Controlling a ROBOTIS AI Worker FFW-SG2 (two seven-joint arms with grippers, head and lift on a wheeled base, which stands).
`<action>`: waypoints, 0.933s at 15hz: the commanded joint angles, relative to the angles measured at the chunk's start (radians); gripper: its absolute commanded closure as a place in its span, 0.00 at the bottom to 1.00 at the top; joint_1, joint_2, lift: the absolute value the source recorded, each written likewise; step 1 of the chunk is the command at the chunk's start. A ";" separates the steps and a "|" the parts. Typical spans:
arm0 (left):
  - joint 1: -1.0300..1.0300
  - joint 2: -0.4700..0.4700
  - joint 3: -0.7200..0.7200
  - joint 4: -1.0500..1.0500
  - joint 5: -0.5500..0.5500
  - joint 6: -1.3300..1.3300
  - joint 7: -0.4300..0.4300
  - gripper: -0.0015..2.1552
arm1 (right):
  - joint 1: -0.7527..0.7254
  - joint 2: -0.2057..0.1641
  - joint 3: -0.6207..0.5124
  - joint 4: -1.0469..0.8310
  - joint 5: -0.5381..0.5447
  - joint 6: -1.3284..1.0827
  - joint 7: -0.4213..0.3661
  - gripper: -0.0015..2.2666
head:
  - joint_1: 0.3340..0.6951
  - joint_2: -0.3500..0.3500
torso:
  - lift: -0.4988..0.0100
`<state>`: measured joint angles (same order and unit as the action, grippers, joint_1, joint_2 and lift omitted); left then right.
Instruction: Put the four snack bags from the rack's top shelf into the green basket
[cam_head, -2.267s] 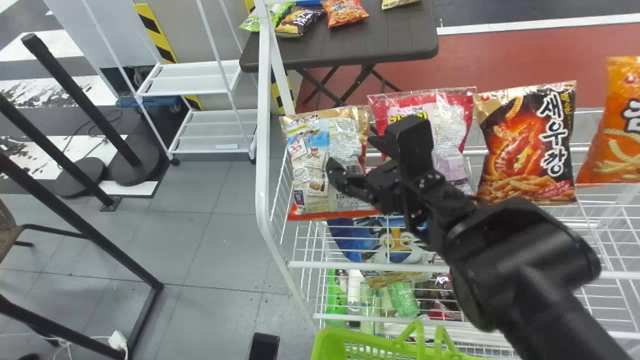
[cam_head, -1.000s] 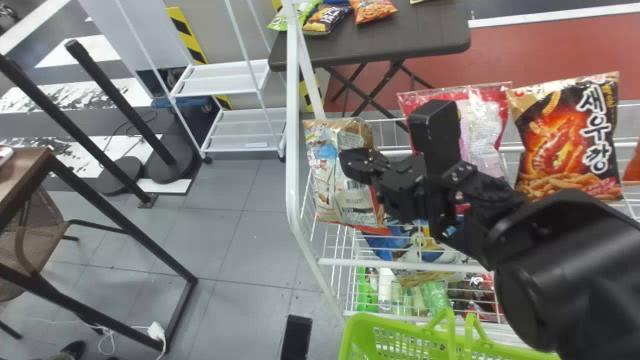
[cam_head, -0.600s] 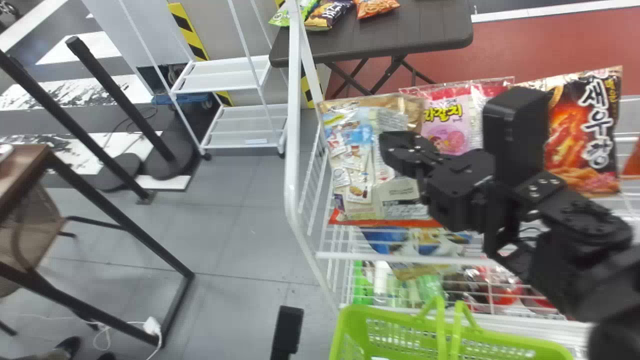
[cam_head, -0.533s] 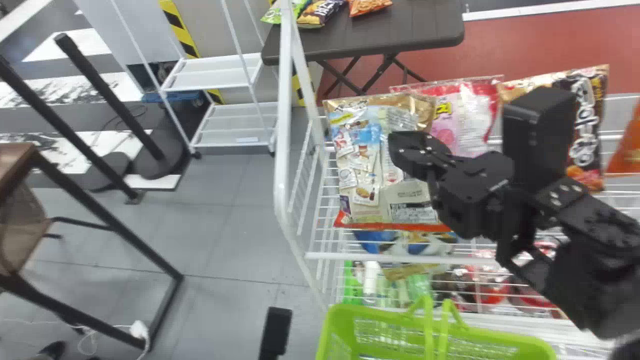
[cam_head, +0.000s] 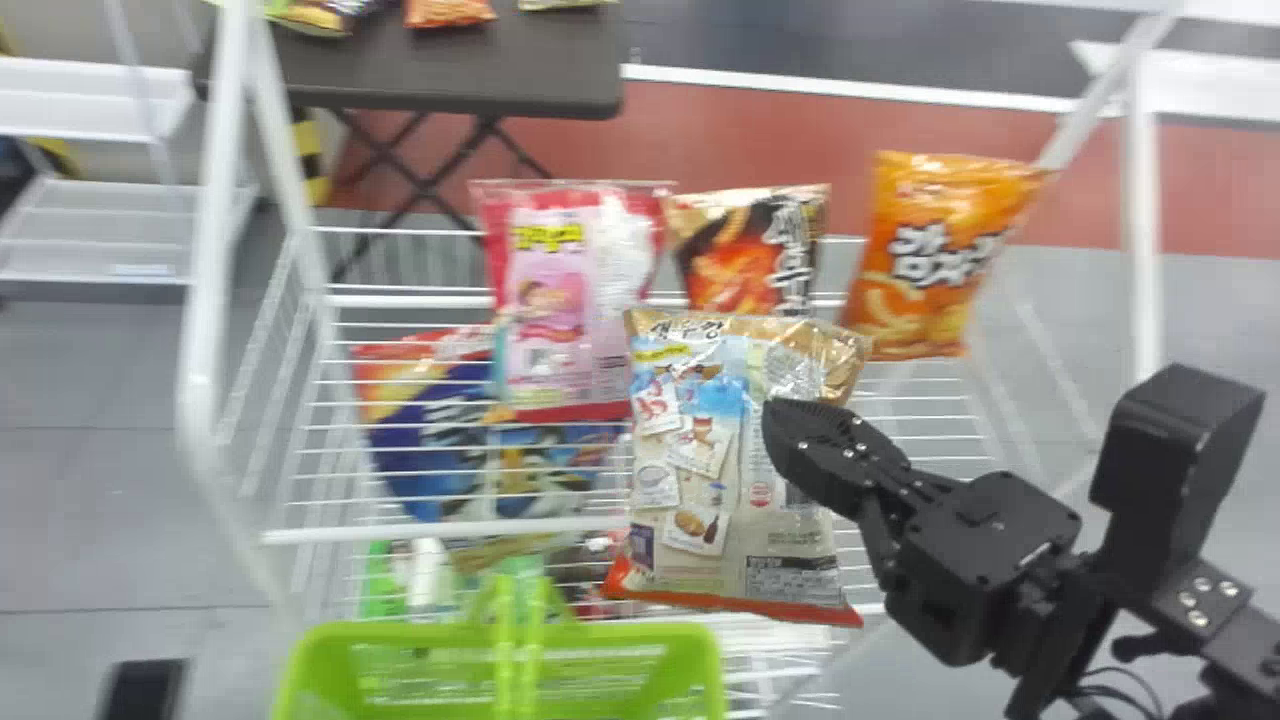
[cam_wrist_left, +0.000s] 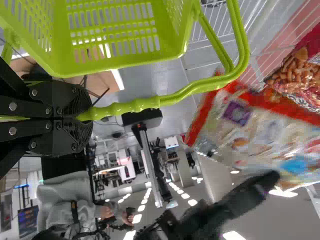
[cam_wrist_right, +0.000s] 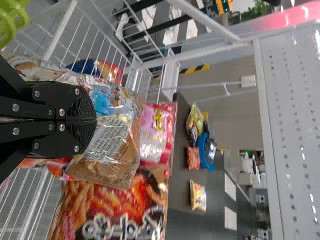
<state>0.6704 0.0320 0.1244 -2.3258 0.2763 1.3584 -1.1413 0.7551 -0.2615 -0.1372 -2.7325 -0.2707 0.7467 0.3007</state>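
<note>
The right gripper (cam_head: 800, 435) pinches the beige snack bag (cam_head: 700, 480) between its fingers, at one side.

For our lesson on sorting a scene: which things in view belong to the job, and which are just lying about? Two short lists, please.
Job:
- beige snack bag, in the right gripper
- pink, black and orange snack bags, on the rack
- green basket, handle in the left gripper

Lying about:
- blue bag, below the top shelf
- snack bags on the dark table
</note>
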 joint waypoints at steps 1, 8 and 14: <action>0.001 -0.006 0.008 0.000 -0.003 0.000 0.002 1.00 | 0.072 -0.002 -0.133 -0.012 -0.064 -0.029 0.028 0.95 | 1.00 0.13 | 0.98; 0.005 -0.035 0.024 -0.006 -0.009 -0.031 0.005 1.00 | 0.153 0.013 -0.194 0.022 -0.091 0.142 0.175 0.95 | 1.00 0.00 | 0.98; 0.018 -0.035 0.023 -0.026 -0.011 -0.034 0.000 1.00 | 0.124 0.038 0.067 0.178 0.001 0.109 0.207 0.95 | 1.00 0.01 | 0.98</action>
<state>0.6845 0.0000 0.1473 -2.3466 0.2653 1.3249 -1.1410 0.8929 -0.2262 -0.1472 -2.5961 -0.3070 0.8740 0.5085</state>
